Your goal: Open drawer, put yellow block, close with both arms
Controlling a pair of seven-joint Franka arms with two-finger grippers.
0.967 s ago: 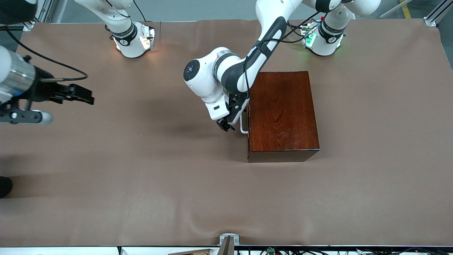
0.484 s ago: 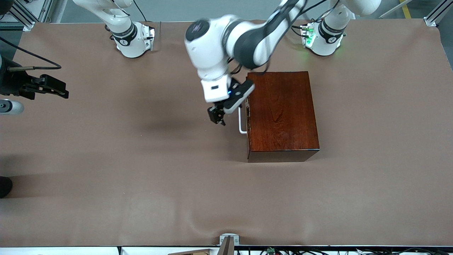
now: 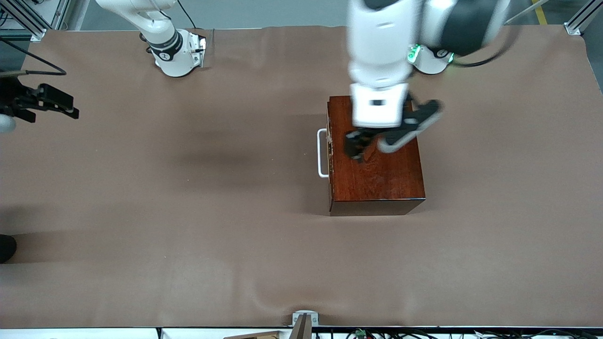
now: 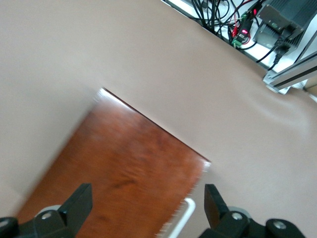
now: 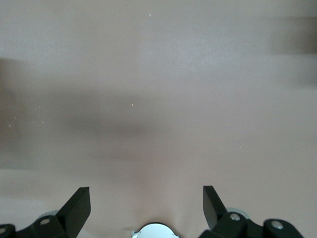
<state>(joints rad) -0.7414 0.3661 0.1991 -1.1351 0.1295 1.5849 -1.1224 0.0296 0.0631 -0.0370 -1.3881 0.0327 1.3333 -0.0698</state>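
The wooden box (image 3: 375,155) sits right of centre on the brown counter (image 3: 188,212), its drawer (image 3: 330,153) closed, with the white handle (image 3: 322,153) facing the frame's left edge. The left claw (image 3: 354,149) hangs over the box top, blurred (its white arm drops in from the top of the frame, above the box). The right claw (image 3: 56,103) sits at the upper left edge of the frame, over the counter, well apart from the box.

Drawer (image 3: 330,153) shut; white handle (image 3: 321,153)
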